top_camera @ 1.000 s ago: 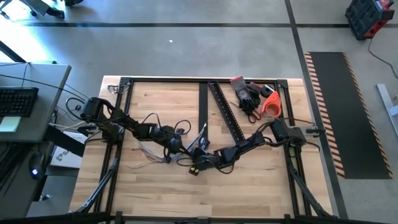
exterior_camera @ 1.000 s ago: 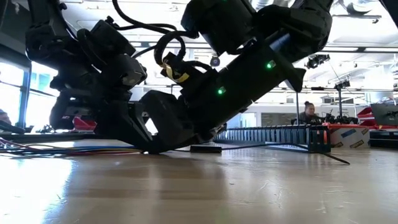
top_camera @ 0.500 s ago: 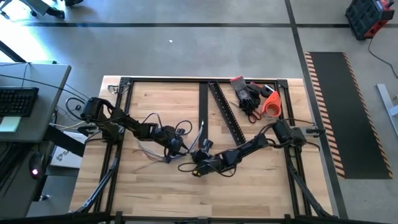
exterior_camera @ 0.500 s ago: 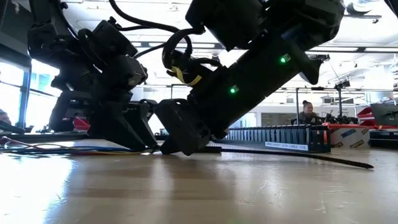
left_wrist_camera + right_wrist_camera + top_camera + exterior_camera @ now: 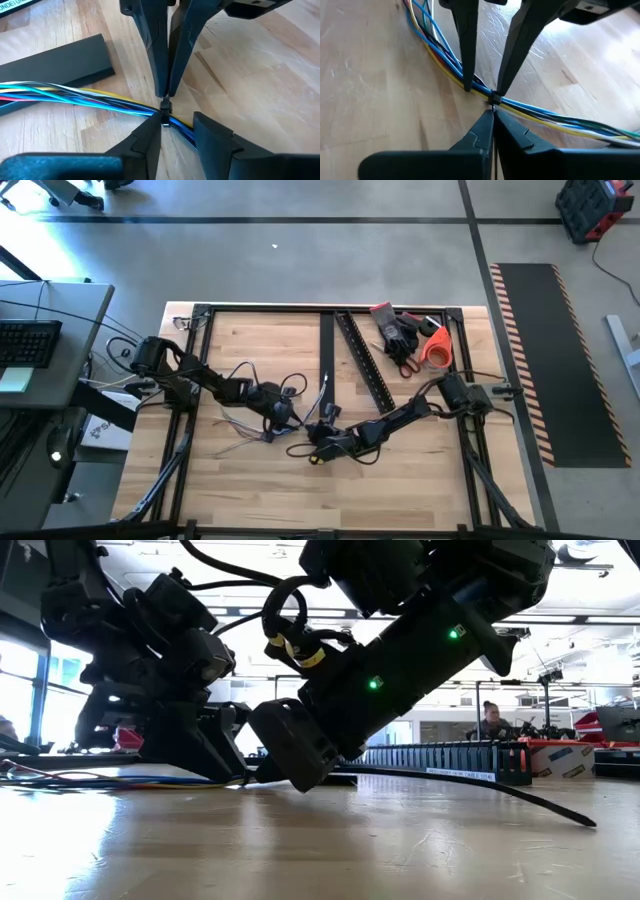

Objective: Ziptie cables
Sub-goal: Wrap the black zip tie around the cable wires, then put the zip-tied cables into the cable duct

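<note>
The cables [image 5: 240, 425] lie as a thin coloured bunch on the wooden table [image 5: 250, 490], mid-left. A black zip tie sits around them, its head [image 5: 165, 107] on the bunch. Its long tail [image 5: 480, 785] trails to the table on the right of the low view. My left gripper [image 5: 179, 120] is open, with one finger on each side of the head, above the bunch [image 5: 435, 47]. My right gripper [image 5: 493, 112] faces it tip to tip and is shut at the head [image 5: 493, 98]. Both meet near the table's middle [image 5: 300, 432]. My right gripper pinches the zip tie's strap right beside its head [image 5: 493, 102] between its two shut fingertips [image 5: 167, 92]. It slants down from the table's right side. The head stays on the cable bunch, which lies on the table. My left gripper: whether its fingertips [image 5: 467, 85] touch the cables I cannot tell.
A black slotted rail and a plain flat black strip lie at the far middle, with black gloves [image 5: 395, 330] and an orange-handled tool [image 5: 435, 348] at the far right. A flat dark strip [image 5: 60, 62] lies beside the cables. A person [image 5: 492, 720] sits in the room beyond.
My right gripper has drawn a little away from the left gripper, and its wrist has tipped up. The zip tie's tail now reaches farther toward the table's right, and its free end has sunk to the wood.
</note>
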### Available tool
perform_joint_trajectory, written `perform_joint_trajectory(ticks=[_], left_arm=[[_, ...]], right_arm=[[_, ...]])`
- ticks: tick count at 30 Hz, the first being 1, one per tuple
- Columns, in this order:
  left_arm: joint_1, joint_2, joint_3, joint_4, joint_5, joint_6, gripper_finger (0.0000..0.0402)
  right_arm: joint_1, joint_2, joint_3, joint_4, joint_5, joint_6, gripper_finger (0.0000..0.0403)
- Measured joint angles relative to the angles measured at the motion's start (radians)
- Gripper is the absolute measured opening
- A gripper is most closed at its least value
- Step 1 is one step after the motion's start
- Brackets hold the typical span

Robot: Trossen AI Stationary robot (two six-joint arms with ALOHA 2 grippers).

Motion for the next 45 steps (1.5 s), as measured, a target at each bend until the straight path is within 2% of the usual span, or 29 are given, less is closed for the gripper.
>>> perform_joint_trajectory(ticks=[3,6,10,17,19,20,24,26,34,41,45], left_arm=[[-0.001,0.000,0.000,0.000,-0.022,-0.003,0.0092],[-0.001,-0.028,0.000,-0.013,-0.044,0.001,0.0102],[0.000,-0.123,0.000,-0.098,-0.085,-0.004,0.0122],[0.000,-0.303,0.001,-0.251,-0.088,-0.072,0.0142],[0.000,-0.319,0.001,-0.268,-0.088,-0.096,0.0143],[0.000,-0.320,0.001,-0.268,-0.088,-0.108,0.0143],[0.000,-0.302,0.001,-0.248,-0.074,-0.142,0.0143],[0.000,-0.286,0.001,-0.241,-0.072,-0.161,0.0143],[0.000,-0.208,0.001,-0.223,-0.072,-0.173,0.0143],[0.000,-0.151,0.002,-0.134,-0.071,-0.199,0.0143],[0.000,-0.147,0.002,-0.105,-0.071,-0.190,0.0143]], right_arm=[[0.000,0.000,0.000,-0.009,0.001,0.038,0.0003],[0.000,0.000,0.000,-0.020,0.001,0.044,0.0023],[0.000,-0.034,0.000,-0.055,-0.023,0.044,0.0078],[0.003,-0.214,0.003,-0.244,0.019,-0.017,0.0175],[-0.022,-0.243,0.004,-0.299,-0.023,-0.093,0.0190],[-0.045,-0.250,0.004,-0.323,-0.085,-0.137,0.0195],[-0.178,-0.234,0.003,-0.382,-0.358,-0.299,0.0197],[-0.236,-0.224,0.003,-0.409,-0.439,-0.390,0.0194],[-0.326,-0.224,0.003,-0.455,-0.614,-0.670,0.0177],[-0.354,-0.192,0.003,-0.433,-0.685,-0.682,0.0148],[-0.355,-0.181,0.004,-0.403,-0.688,-0.648,0.0121]])
